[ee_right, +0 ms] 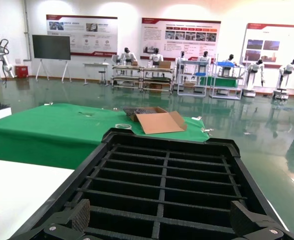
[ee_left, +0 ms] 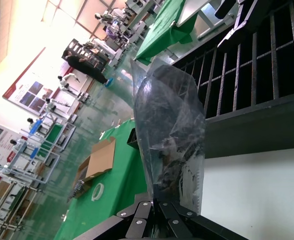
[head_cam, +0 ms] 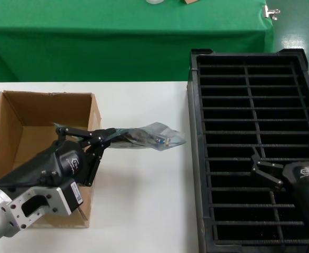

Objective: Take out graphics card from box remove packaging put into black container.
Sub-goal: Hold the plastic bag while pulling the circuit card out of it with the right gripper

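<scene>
My left gripper is shut on one end of the crinkly translucent packaging, holding it level above the white table just right of the brown box. A dark shape inside the bag is the graphics card. In the left wrist view the packaging rises from my left gripper, with the dark graphics card in it. The black container stands at the right. My right gripper hovers open over its near part, holding nothing; the right wrist view shows its fingers spread wide above the slots.
The white table lies between box and container. A green-covered table runs along the back, with a metal clip at its right corner. The container's ribs divide it into narrow slots.
</scene>
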Robot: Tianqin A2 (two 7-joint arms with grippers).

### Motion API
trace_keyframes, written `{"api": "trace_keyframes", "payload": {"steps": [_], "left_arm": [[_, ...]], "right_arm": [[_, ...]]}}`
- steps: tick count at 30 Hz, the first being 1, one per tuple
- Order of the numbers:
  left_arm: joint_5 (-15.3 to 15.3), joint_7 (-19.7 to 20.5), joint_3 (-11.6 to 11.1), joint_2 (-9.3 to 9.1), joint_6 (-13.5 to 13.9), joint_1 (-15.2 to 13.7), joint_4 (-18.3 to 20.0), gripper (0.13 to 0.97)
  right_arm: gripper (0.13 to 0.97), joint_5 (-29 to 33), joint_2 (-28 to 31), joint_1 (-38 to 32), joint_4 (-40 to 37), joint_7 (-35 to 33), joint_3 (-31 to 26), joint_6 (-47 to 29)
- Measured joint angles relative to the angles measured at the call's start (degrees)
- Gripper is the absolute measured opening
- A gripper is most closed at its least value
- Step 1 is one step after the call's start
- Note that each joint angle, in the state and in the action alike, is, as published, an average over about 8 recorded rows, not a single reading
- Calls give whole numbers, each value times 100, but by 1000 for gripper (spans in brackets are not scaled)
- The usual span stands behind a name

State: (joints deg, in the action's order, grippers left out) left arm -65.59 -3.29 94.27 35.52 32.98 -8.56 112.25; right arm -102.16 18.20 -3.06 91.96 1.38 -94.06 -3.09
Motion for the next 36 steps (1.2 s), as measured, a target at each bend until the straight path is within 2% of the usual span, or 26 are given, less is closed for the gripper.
{"api": "trace_keyframes", "payload": {"steps": [5, 10, 13, 17, 26, 34, 36], "left_arm": [[0, 0, 0, 0, 0, 0, 0, 139], [0, 0, 0, 0, 0, 0, 0, 139], [0, 0, 0, 0, 0, 0, 0, 139], [0, 0, 0, 0, 0, 0, 0, 139], [0, 0, 0, 0, 0, 0, 0, 139], [0, 0, 0, 0, 0, 0, 0, 139], [0, 0, 0, 0, 0, 0, 0, 139]], "right_arm": [[966, 5, 108, -68, 142, 99, -254, -90], [966, 208, 362, -311, 441, 444, -893, -270], [966, 604, 471, -505, 606, 851, -1245, -481], [966, 1427, 429, -726, 752, 1512, -1463, -951], [942, 3143, -64, -1095, 818, 2623, -1392, -2105], [853, 4234, -539, -1200, 871, 3184, -889, -2683], [853, 4446, -642, -1202, 915, 3269, -722, -2771]]}}
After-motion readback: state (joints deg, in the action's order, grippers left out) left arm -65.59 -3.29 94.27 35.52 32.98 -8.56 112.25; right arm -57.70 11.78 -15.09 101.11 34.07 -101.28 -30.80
